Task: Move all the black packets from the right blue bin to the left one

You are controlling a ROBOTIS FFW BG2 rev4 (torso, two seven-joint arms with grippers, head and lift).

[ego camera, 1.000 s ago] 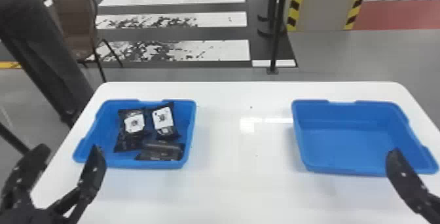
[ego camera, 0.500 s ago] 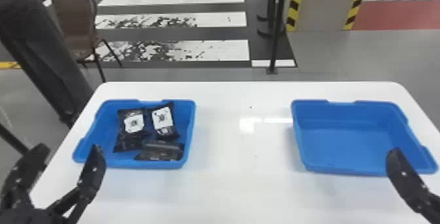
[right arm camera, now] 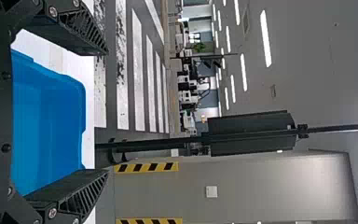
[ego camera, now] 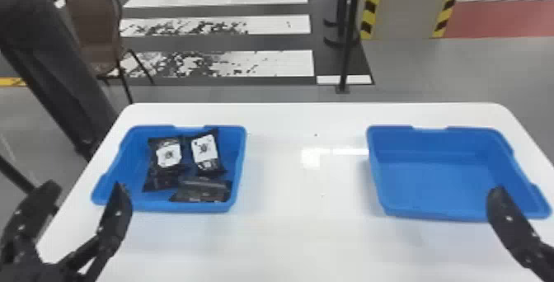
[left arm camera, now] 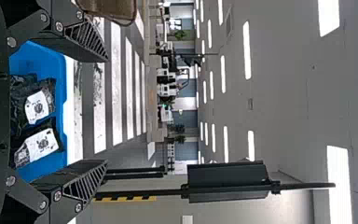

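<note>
Left gripper (ego camera: 85,191) and right gripper (ego camera: 505,215): jaws wide apart, nothing held.
Beyond, on the white table (ego camera: 305,231), the left blue bin (ego camera: 185,207) contains the black packets (ego camera: 205,149), two white-labelled; the right blue bin (ego camera: 437,186) sits well apart.

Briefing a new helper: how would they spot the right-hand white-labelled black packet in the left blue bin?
On the white table, find the blue plastic bin at the robot's left. Toward its far wall lies the black packet, its white label to the right of its labelled neighbour's.
</note>
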